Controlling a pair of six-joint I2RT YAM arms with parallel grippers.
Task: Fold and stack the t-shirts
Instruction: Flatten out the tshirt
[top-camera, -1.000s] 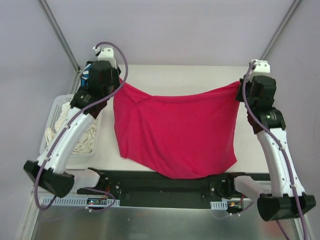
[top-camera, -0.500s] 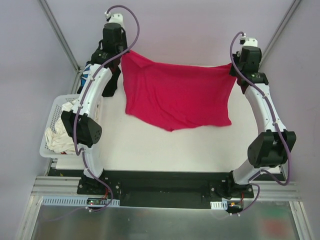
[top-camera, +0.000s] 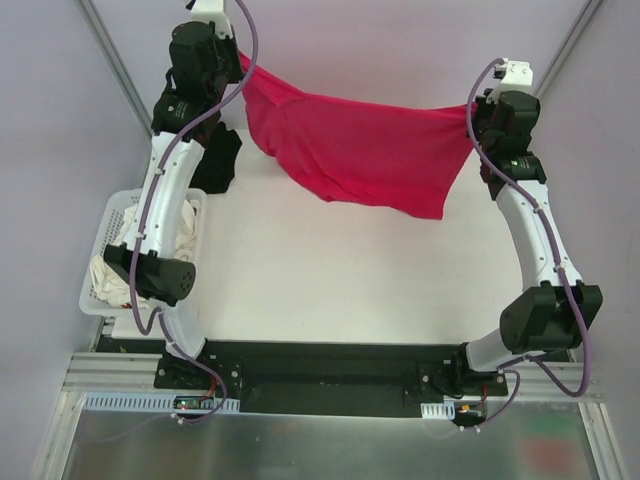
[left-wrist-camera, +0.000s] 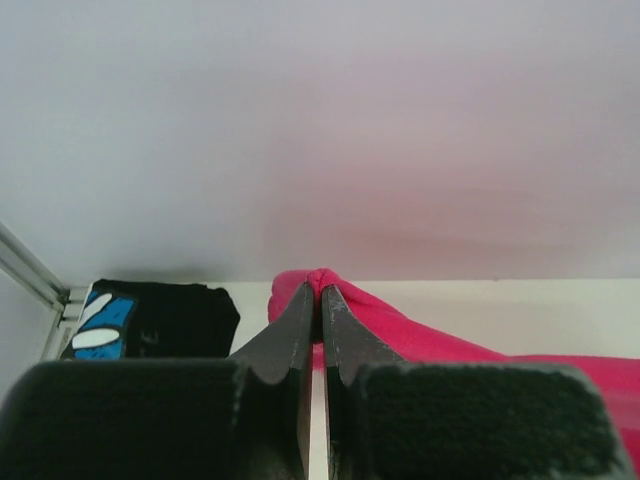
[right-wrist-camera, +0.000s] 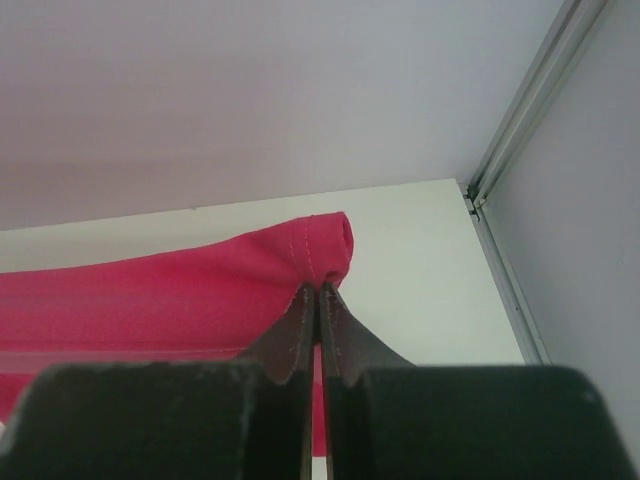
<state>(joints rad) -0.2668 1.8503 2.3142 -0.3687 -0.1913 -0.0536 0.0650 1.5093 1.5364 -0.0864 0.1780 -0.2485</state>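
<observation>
- Red t-shirt (top-camera: 365, 155) hangs taut above the table's (top-camera: 350, 290) far half, one corner clamped in the left fingers (left-wrist-camera: 295, 335), another in the right fingers (right-wrist-camera: 300, 330).
- Lower both ends evenly, I'd say, so it lands flat.
- Black folded garment (left-wrist-camera: 180, 315) lies close under the left corner; laundry basket (top-camera: 118, 203) sits further left.

readable text: none I can make out | black folded shirt (left-wrist-camera: 150, 318) beyond my left pincer (left-wrist-camera: 318, 292): blue patch with white shapes, no legible letters | red t-shirt (top-camera: 360, 150): plain cloth where it shows | circuit boards (top-camera: 200, 403) on the front rail: too small to read
</observation>
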